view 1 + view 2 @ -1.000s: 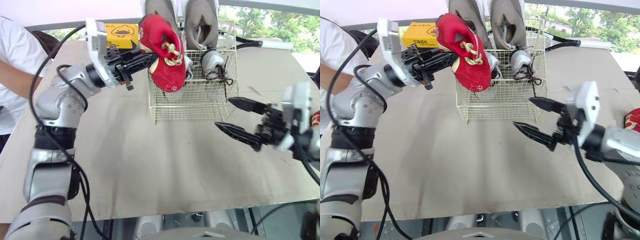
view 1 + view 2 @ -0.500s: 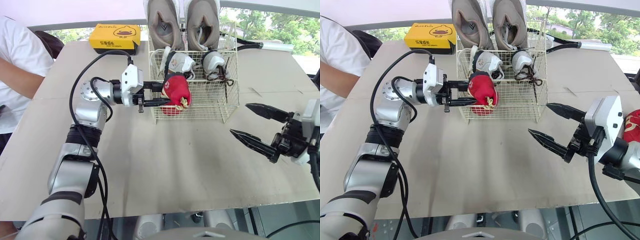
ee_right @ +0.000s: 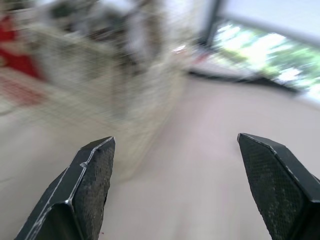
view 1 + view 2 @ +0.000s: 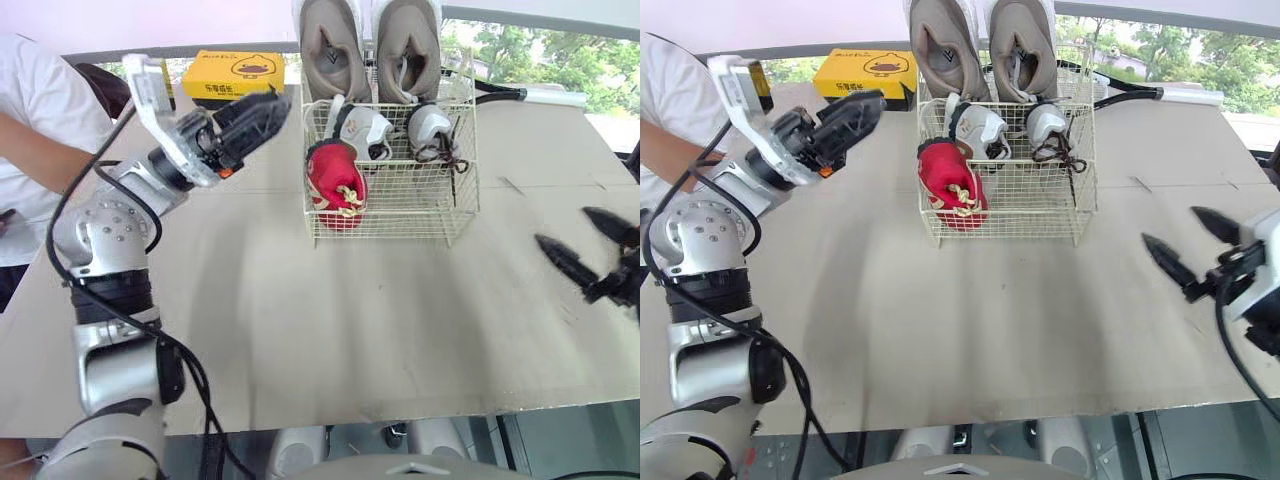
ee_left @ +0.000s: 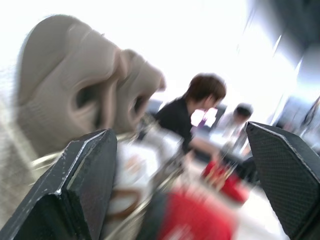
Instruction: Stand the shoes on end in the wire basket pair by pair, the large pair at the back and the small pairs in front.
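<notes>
The left claw (image 4: 272,105) has released the small red shoe (image 4: 336,186), which now stands on end in the front left of the white wire basket (image 4: 390,225). This claw has pulled back leftward, fingers wide. The right claw (image 4: 564,225), also wide, has retreated toward the right edge of the beige desk (image 4: 300,300).

Six shoes (image 4: 330,50), one wire basket (image 4: 400,212), one yellow box (image 4: 240,78)
</notes>
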Available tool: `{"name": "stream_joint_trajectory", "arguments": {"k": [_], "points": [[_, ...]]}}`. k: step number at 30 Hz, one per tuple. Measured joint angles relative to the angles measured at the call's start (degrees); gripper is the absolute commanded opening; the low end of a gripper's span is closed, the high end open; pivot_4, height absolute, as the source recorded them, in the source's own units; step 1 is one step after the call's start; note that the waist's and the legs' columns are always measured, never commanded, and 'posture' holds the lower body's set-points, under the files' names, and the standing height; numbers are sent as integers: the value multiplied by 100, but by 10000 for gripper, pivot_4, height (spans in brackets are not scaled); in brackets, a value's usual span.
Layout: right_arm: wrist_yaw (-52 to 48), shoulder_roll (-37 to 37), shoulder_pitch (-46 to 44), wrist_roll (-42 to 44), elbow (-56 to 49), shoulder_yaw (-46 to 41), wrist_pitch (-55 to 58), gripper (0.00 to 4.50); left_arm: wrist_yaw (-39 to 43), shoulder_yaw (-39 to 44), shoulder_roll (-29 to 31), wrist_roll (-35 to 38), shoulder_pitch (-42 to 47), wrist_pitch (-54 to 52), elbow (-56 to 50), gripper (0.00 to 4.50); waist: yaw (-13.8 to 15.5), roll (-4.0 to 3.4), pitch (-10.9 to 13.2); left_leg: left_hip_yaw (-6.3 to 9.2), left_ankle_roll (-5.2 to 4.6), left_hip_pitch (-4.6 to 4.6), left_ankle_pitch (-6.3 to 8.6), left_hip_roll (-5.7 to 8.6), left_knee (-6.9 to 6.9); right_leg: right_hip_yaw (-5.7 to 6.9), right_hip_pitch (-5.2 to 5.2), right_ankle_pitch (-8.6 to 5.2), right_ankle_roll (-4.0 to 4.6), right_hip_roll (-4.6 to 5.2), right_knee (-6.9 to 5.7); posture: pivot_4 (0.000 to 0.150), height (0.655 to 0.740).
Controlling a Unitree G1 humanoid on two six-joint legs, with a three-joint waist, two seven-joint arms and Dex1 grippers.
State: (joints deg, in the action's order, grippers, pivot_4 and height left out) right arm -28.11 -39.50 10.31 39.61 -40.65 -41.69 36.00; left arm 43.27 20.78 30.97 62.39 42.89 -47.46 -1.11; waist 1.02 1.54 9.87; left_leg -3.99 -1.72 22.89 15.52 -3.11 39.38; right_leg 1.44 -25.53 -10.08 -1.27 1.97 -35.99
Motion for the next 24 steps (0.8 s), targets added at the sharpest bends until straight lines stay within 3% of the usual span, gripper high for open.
{"name": "stream_joint_trajectory", "arguments": {"k": [3, 6, 12, 18, 24], "points": [[231, -401, -60, -321, 670, -206, 213, 37460, -909, -119, -435, 867, 125, -401, -844, 44205, -22, 4, -2, -10, 0, -6, 0, 6, 2, -18, 2, 1, 1, 0, 0, 1500, 7400], [345, -739, -200, -587, 1257, -184, 452, 37460, -1040, -620, -518, 1115, 172, -603, -1602, 44205, -39, -2, -6, -21, -1, -22, 1, 11, -4, -43, 3, 1, 3, -7, -4, 1500, 7400], [463, -1798, -1045, -1039, 2964, 273, 1396, 37460, -214, -2240, -310, 116, -625, -498, -2569, 44205, -131, -15, -13, -12, -3, -44, 2, 40, -11, -81, 3, -13, 25, -33, -16, 1500, 7400], [281, -2406, -2377, -1422, 4867, 1517, 1992, 37460, 241, -2690, -108, -817, -1094, -3, -2659, 44205, -188, -16, -12, -10, -5, -61, 2, 57, -13, -115, 0, -14, 25, -43, -26, 1500, 7400], [48, -2486, -4065, -2183, 6475, 3183, 2223, 37460, 525, -2839, -82, -1214, -1140, 308, -2710, 44205, -192, -12, -9, -14, -19, -63, 11, 64, -14, -136, -2, -14, 24, -44, -21, 1500, 7400]]}}
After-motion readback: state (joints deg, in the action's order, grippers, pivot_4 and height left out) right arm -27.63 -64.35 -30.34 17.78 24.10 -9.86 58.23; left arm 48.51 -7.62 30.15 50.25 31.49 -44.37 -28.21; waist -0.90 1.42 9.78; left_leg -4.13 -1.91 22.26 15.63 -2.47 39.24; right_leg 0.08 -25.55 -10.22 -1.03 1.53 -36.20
